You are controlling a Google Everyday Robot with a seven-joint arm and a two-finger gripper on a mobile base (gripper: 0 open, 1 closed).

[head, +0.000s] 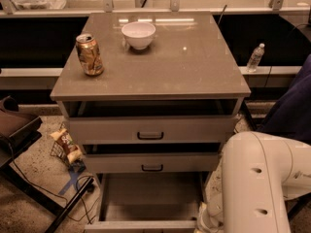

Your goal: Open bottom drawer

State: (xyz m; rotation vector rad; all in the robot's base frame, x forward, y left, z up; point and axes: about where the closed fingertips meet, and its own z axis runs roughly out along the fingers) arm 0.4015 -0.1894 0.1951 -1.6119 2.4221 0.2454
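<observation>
The bottom drawer (150,198) of the grey cabinet stands pulled far out. Its plain grey tray is open to view and holds nothing I can see. The top edge of its front (141,225) runs along the bottom of the camera view, and its black handle is out of view. My white arm (262,183) fills the lower right, right beside the open drawer. My gripper is partly in view, at the frame's bottom edge. The top drawer (150,129) and the middle drawer (152,163) sit slightly ajar, each with a black bar handle.
On the cabinet top (194,67) stand a drink can (89,55) and a white bowl (139,34). A snack bag (65,144) and cables lie on the floor at left, by a dark chair (14,125). A water bottle (255,57) stands at right, and blue cloth (291,106) hangs nearby.
</observation>
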